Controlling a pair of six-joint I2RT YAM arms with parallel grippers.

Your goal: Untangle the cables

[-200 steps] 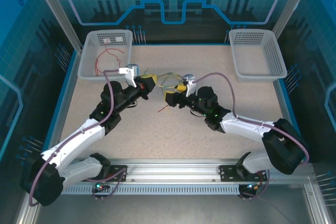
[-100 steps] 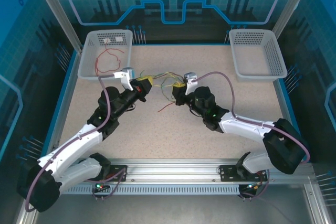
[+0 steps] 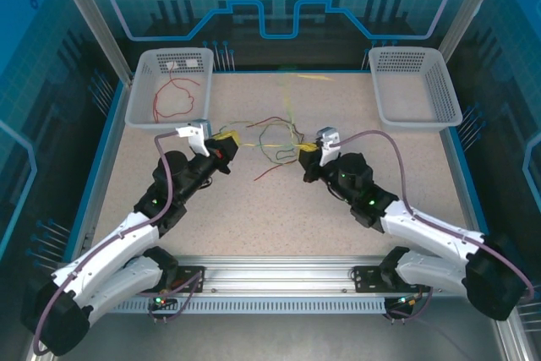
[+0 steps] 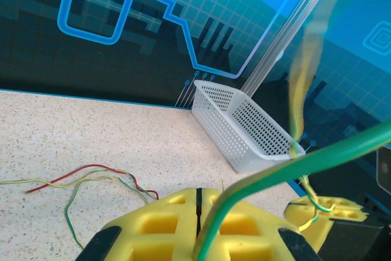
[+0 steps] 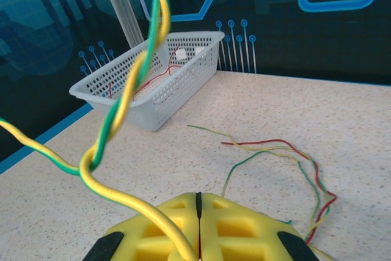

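**Spreading wider may cinch the twist**

My left fingers [image 4: 183, 209] and right fingers [image 5: 211, 212] are each clenched on a thin yellow-green cable [image 5: 125, 105], lifted above the table [image 3: 270, 217]. The other cables [image 3: 275, 133] lie looped mid-table between the arms, and red ones sit in the left basket [image 3: 139, 95]. The lifted strand winds round another. I judge that pulling apart could tighten that twist or drag the wire out of my grip.
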